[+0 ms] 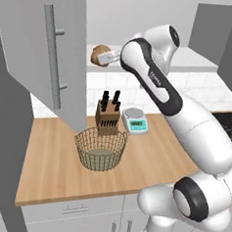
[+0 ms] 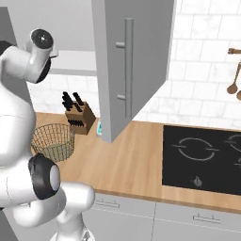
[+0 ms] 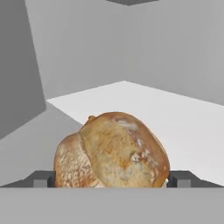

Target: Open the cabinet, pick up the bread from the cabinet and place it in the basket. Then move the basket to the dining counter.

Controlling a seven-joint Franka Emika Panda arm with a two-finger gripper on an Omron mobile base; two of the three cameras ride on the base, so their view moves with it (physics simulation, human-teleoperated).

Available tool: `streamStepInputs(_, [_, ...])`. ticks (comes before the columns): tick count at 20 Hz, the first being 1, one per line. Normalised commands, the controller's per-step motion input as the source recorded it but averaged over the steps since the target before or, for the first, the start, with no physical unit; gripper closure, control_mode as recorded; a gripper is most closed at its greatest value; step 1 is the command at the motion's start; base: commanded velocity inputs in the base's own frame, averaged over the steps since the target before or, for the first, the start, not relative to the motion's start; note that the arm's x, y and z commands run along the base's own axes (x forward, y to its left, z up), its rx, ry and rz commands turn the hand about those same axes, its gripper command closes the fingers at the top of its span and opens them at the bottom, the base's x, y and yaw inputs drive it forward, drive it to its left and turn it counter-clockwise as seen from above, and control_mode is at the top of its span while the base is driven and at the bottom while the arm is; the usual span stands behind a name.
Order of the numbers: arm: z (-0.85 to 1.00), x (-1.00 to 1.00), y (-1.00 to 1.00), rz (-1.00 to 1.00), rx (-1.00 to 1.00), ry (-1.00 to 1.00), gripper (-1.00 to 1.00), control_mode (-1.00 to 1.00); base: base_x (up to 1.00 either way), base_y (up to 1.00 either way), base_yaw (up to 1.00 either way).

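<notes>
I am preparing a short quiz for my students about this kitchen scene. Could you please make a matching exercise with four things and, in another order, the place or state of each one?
Things:
1. bread
2. basket
3. cabinet door
4. gripper

Places or states:
A. swung open
B. on the wood counter, in front of the knife block
C. closed, one fingertip on each side of the bread
D. held in the gripper, at the front edge of the pale shelf inside the cabinet

Pairs: 1-D, 2-B, 3-A, 4-C
</notes>
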Motion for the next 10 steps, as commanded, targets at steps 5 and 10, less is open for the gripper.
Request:
streamStepInputs(5, [-0.03, -1.00, -0.28, -0.11, 0.00, 0.07, 1.00, -1.00, 0.00, 0.00, 0.00])
streamStepInputs(10, [-0.67, -0.93, -0.35, -0.13, 0.00, 0.00, 1.00, -1.00, 0.00, 0.00, 0.00])
